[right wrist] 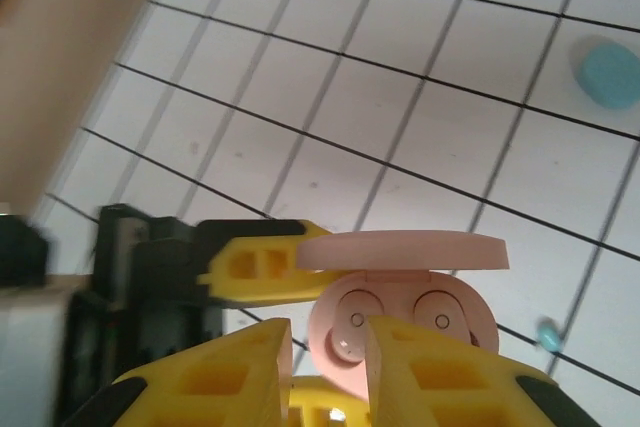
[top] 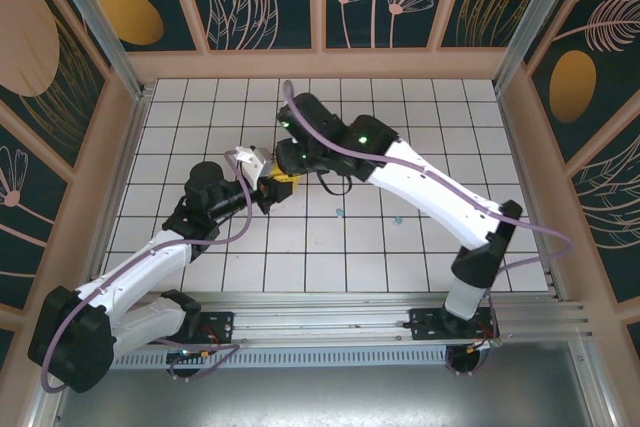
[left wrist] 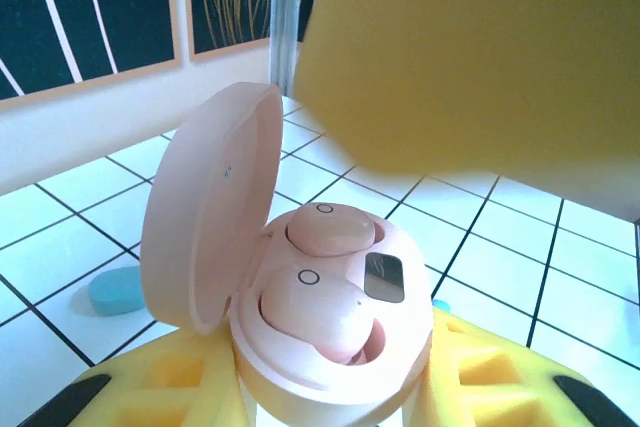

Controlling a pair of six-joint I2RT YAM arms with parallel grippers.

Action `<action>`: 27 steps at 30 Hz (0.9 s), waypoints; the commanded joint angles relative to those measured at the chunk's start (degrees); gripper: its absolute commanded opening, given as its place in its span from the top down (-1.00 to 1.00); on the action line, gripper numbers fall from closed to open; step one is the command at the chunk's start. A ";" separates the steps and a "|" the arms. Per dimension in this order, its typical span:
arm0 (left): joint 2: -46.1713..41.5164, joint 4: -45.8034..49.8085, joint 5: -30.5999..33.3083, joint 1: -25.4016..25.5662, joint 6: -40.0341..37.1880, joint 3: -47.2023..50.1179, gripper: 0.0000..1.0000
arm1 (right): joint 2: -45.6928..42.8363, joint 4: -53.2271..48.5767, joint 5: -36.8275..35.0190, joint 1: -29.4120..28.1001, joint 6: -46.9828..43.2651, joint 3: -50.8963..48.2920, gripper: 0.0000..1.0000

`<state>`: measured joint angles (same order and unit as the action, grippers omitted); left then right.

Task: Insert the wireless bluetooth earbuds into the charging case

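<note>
The pink charging case (left wrist: 290,395) is held up a little left of the middle of the tiled desk (top: 450,107), where the two arms meet. Its lid (left wrist: 205,207) is swung open and stands upright on its hinge side. The left claw (left wrist: 330,392) is clamped on the case, one yellow finger (left wrist: 160,387) pressed against each flank of the body below the lid. The underside of the case is clear of the desk. Both pale pink earbuds lie inside the case. The one deeper in (left wrist: 330,230) is seated low in its socket. The one nearer the front rim (left wrist: 310,312) stands higher and tilted, with a dark gap under its edge. A small dark display panel (left wrist: 385,277) sits on the case's inner face beside them. The right claw (right wrist: 328,332) hangs just above the open case, on the side facing the lid. Its two yellow fingers stand a narrow gap apart with nothing seen between them, and one finger (left wrist: 470,57) shows as a blurred yellow mass over the case. Whether it touches an earbud cannot be told. Two teal earbuds lie loose on the desk outside the case. One (left wrist: 118,290) is behind the lid and a little way off. The other (left wrist: 440,302) is lower than the body, on the side away from the lid.
</note>
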<state>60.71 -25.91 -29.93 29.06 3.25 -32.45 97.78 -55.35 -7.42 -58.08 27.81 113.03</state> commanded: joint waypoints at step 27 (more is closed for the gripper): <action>2.33 -1.31 -3.74 0.03 1.39 -5.96 0.66 | -7.22 14.35 22.71 16.25 -2.74 -16.15 0.49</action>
<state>62.89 -24.93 -32.53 29.04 3.66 -36.12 93.17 -40.47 13.39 -42.17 26.81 99.18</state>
